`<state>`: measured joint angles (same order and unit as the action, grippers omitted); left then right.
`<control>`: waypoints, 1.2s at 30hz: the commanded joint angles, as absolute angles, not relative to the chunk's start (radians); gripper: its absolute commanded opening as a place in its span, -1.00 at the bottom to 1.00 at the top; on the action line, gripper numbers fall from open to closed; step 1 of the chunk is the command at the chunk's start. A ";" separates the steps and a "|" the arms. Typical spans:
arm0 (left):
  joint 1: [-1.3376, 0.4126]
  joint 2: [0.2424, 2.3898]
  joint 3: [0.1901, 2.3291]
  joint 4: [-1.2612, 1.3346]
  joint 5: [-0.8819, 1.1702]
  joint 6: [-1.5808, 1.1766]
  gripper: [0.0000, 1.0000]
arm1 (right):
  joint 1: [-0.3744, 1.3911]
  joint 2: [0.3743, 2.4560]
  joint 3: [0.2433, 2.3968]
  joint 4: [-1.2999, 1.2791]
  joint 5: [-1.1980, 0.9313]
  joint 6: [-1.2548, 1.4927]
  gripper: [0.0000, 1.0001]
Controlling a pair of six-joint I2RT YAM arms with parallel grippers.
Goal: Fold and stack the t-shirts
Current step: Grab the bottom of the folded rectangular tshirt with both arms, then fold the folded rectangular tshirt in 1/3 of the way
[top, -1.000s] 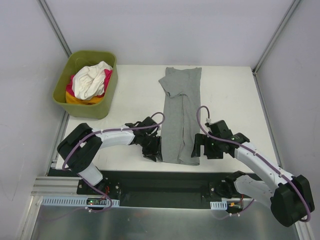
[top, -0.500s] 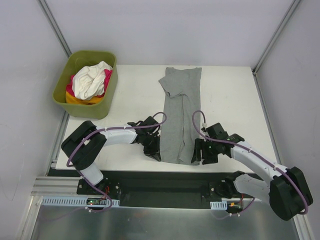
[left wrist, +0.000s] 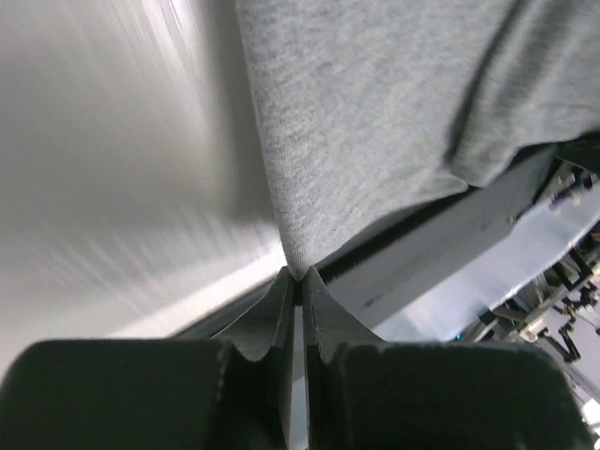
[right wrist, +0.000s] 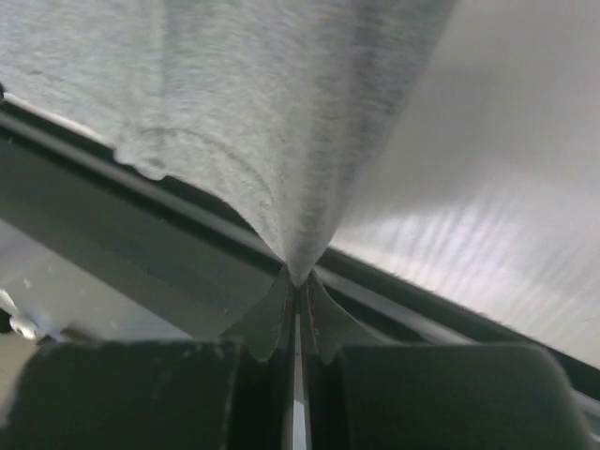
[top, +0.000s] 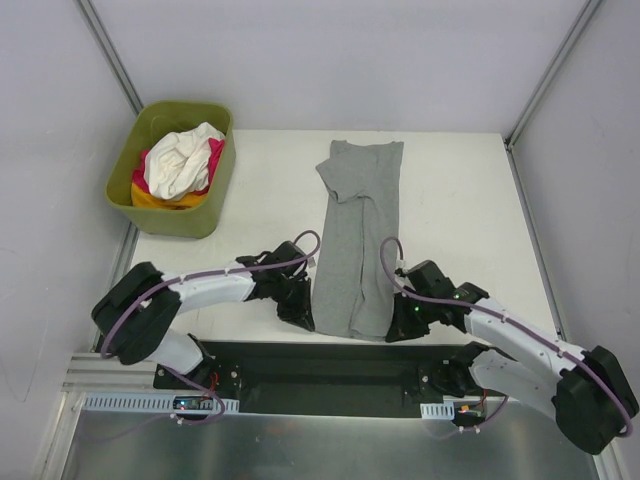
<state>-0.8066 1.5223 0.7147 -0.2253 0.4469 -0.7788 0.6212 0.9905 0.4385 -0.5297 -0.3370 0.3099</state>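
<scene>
Two grippers (left wrist: 298,281) (right wrist: 298,283) pinch the grey t-shirt (top: 355,250) hem.

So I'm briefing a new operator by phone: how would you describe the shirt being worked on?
On the white table, a grey t-shirt lies down the middle as a long narrow strip. The left end effector and right end effector each pinch a near corner. Unlike the crumpled shirts in the olive tub at the far left, it is grey and laid out.
</scene>
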 commanded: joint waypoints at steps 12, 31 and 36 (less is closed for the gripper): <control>-0.801 1.305 0.828 -0.382 0.368 -0.746 -1.00 | 0.790 0.917 0.712 -0.643 -0.057 0.234 -0.99; -0.581 1.702 1.374 -0.382 0.325 -0.552 -1.00 | 0.491 1.245 1.034 -0.485 0.020 0.061 -0.99; -0.542 1.798 1.495 -0.383 0.318 -0.540 -1.00 | 0.425 1.405 1.161 -0.466 -0.038 0.015 -0.99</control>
